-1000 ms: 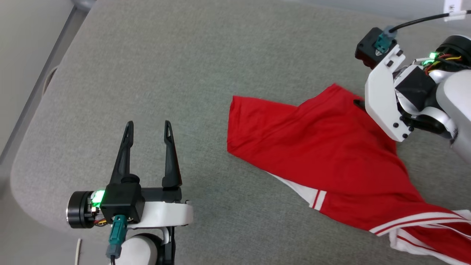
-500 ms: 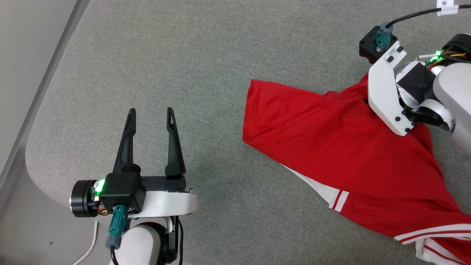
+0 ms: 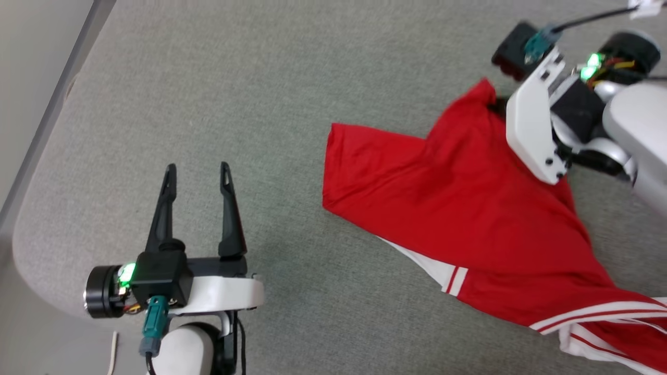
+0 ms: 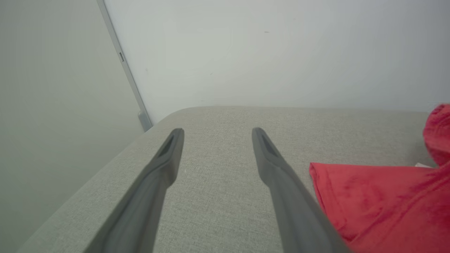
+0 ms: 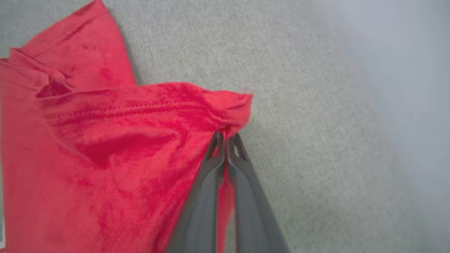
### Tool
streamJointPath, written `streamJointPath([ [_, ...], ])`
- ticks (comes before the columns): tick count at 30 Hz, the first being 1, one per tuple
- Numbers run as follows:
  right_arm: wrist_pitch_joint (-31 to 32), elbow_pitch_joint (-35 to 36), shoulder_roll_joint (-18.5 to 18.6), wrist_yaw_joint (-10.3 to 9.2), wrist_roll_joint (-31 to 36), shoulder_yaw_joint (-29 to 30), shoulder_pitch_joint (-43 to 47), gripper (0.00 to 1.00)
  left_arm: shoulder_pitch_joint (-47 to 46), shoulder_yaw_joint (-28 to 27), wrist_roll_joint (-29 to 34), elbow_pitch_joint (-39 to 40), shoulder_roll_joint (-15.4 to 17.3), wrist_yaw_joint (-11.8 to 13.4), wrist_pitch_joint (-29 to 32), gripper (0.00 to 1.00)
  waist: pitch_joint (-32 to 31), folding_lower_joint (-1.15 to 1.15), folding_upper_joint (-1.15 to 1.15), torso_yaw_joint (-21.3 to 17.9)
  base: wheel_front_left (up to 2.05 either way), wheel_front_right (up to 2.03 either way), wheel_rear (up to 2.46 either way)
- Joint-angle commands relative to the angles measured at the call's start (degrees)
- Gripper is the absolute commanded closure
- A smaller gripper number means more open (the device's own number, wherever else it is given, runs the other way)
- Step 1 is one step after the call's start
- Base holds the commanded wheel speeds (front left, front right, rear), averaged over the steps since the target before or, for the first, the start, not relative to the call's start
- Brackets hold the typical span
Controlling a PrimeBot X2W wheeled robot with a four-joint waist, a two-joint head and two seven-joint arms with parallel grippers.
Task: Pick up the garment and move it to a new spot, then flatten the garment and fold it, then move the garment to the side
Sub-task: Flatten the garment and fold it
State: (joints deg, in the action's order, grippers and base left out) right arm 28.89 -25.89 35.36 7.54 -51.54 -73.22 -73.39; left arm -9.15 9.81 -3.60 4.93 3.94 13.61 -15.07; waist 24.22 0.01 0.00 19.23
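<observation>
Red jersey cloth sprawled over the right side of the grey upholstered bench [image 3: 250, 78] in the head view. That was the garment [image 3: 469, 208], rumpled, with a white striped sleeve [image 3: 451, 278] poking out below and more trim running off the lower right corner. One red peak stood up toward the right arm's white wrist bracket [image 3: 531, 130]. The left claw [image 3: 197, 169] hung over bare bench, well apart from the cloth, fingers spread wide and holding nothing.

From the left wrist view, those two dark fingers stood far apart over plain grey weave, with the garment's folded edge off to the right of them.

Over to the right wrist view — the right claw [image 5: 225, 135] was pinched tight on the stitched red edge, with only a thin fold caught at the very tips.

That looked like the pick-up step, and the bite seemed small. A slow, straight lift would suit it best, since a jerk could strip the fold out. The claw should probably rise until the trailing sleeve cleared the bench before carrying it across — dragging would bunch the cloth and make flattening harder. The free left claw was well placed to take a second corner once the garment landed.
</observation>
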Motion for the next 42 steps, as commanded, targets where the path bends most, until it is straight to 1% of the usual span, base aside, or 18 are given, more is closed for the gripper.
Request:
streamJointPath([
  [1,-2.1,0.7,0.5,-0.11,-0.8,0.0,-1.3,1.0,1.1,-0.8,0.4,-0.1,0.2,-0.3,-0.1,0.0,-1.8,-0.01,0.0,-1.6,0.0,0.0,0.0],
  [7,-9.3,1.1,3.8,-0.11,-2.6,1.1,-2.6,1.0,3.1,-2.1,1.1,-0.5,0.6,-1.1,-0.1,0.0,-4.9,-0.01,0.0,-4.0,0.0,0.0,0.0],
  [11,-13.6,-0.2,7.3,-0.11,-4.1,3.2,-0.4,1.0,4.4,-2.9,1.4,-0.9,0.8,-1.4,-0.1,0.0,-6.9,-0.01,0.0,-5.5,0.0,0.0,0.0],
  [17,-19.0,-4.6,12.8,-0.11,-6.4,7.4,4.4,1.0,6.6,-3.8,1.7,-1.4,0.9,-1.8,-0.1,0.0,-9.2,-0.01,0.0,-7.4,0.0,0.0,0.0],
  [24,-21.8,-12.0,17.8,-0.11,-8.5,11.2,13.1,1.0,7.9,-4.5,1.9,-2.0,1.2,-2.4,-0.1,0.0,-10.7,-0.01,0.0,-8.8,0.0,0.0,0.0],
  [29,-22.1,-18.6,19.2,-0.11,-10.7,13.6,19.5,1.0,8.1,-4.7,2.1,-2.2,1.2,-2.9,-0.1,0.0,-10.7,-0.01,0.0,-9.3,0.0,0.0,0.0],
  [33,-22.5,-25.2,19.2,-0.11,-12.5,15.5,23.0,1.0,7.4,-4.6,2.2,-2.3,1.1,-3.2,-0.1,0.0,-10.2,-0.01,0.0,-9.0,0.0,0.0,0.0],
  [34,-22.5,-25.2,19.2,-0.11,-12.5,15.5,23.0,1.0,7.4,-4.6,2.2,-2.3,1.1,-3.2,-0.1,0.0,-10.2,-0.01,0.0,-9.0,0.0,0.0,0.0],
  [38,-21.7,-31.9,17.7,-0.11,-13.9,16.6,26.0,1.0,6.9,-4.5,2.3,-2.7,0.9,-3.4,-0.1,0.0,-9.7,-0.01,0.0,-8.4,0.0,0.0,0.0],
  [42,-21.1,-35.3,15.8,-0.11,-15.0,17.0,27.9,1.0,6.7,-4.7,2.3,-3.2,0.8,-3.4,-0.1,0.0,-9.5,-0.01,0.0,-8.0,0.0,0.0,0.0],
])
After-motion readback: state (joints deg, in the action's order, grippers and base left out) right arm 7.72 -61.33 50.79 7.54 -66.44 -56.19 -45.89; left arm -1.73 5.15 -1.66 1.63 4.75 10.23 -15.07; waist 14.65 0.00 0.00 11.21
